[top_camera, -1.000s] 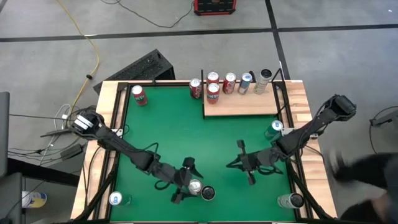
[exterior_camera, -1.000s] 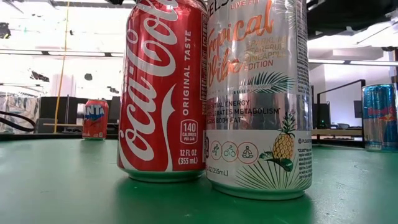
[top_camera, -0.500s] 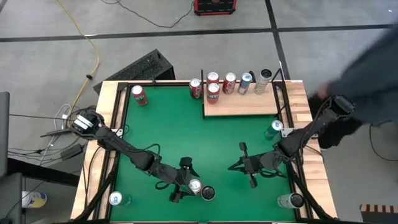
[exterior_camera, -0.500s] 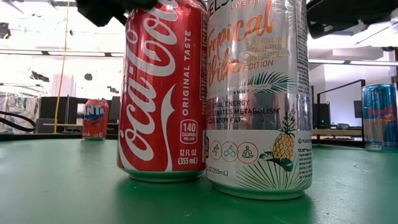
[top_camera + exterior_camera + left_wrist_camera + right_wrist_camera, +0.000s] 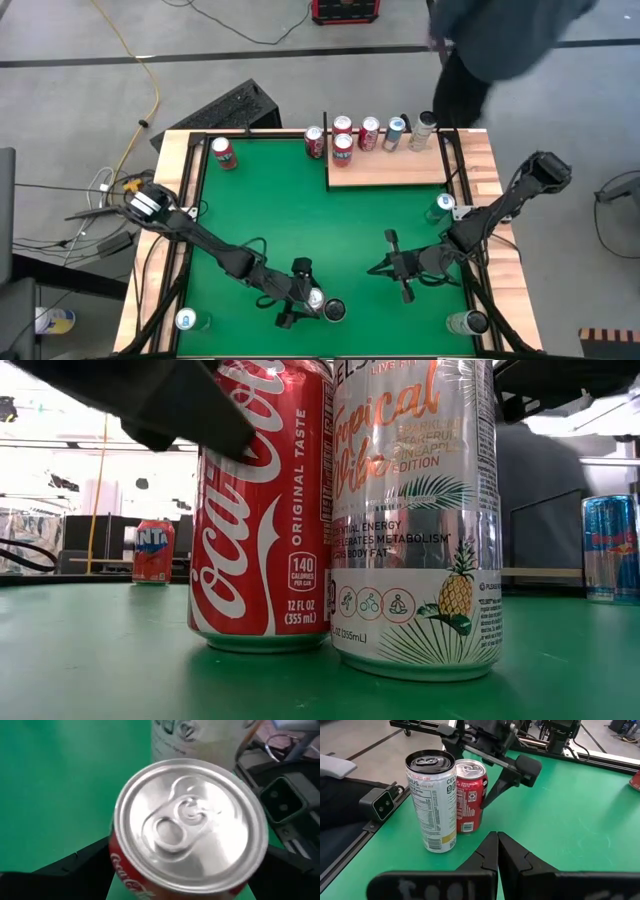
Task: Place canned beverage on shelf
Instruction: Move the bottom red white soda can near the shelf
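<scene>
High view: looks straight down from above on the whole green table (image 5: 300,220) and both arms, far off.
Low view: sits at tabletop height, facing level across the table, very close to the red can (image 5: 262,510) and the tall silver can (image 5: 415,510).
Left wrist view: looks down on the red can's lid (image 5: 187,825) from very near.
Right wrist view: faces the same two cans (image 5: 445,800) from a little way off.
Shared: all four views show the red can.
</scene>
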### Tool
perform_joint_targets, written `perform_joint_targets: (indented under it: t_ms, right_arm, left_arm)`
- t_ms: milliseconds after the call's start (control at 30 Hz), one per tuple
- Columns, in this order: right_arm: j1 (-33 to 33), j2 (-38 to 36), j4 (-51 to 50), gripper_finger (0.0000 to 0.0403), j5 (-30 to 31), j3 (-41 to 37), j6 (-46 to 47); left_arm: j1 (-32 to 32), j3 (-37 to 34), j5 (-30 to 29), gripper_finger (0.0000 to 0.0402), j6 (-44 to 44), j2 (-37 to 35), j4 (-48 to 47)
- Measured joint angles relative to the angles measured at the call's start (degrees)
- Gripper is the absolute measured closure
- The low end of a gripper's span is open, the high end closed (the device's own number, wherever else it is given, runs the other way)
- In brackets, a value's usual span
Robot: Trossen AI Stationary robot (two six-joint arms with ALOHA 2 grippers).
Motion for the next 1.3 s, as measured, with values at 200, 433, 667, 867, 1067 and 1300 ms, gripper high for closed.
perform_joint_targets:
  t_ms: [200, 433, 667, 867, 1067, 1300]
  right_arm:
    - [-0.02, 0.0, -0.02, 0.0376, 0.11, 0.0, 0.3]
    - [-0.02, 0.0, -0.04, 0.0376, 0.15, 0.0, 0.28]
    - [-0.02, 0.0, -0.05, 0.0376, 0.17, 0.0, 0.28]
    - [-0.02, 0.0, -0.06, 0.0376, 0.21, 0.0, 0.28]
    - [-0.02, 0.0, -0.06, 0.0376, 0.22, 0.0, -0.15]
    - [-0.09, 0.02, 0.18, 0.0376, 0.24, 0.0, -1.11]
  left_arm:
    - [0.26, 0.0, -0.27, 0.0043, 0.07, 0.5, 0.88]
    - [0.35, 0.0, 0.19, 0.0092, 0.18, 0.5, 0.73]
    - [0.96, 0.0, 0.61, 0.0117, 0.4, -0.17, -0.35]
    - [3.66, 0.0, -0.09, 0.0117, 0.6, -6.37, -7.59]
    - [9.41, 0.0, -3.78, 0.0117, 1.48, -12.9, -11.9]
    - [21.73, 0.02, -2.3, 0.0117, 3.27, -12.06, -6.39]
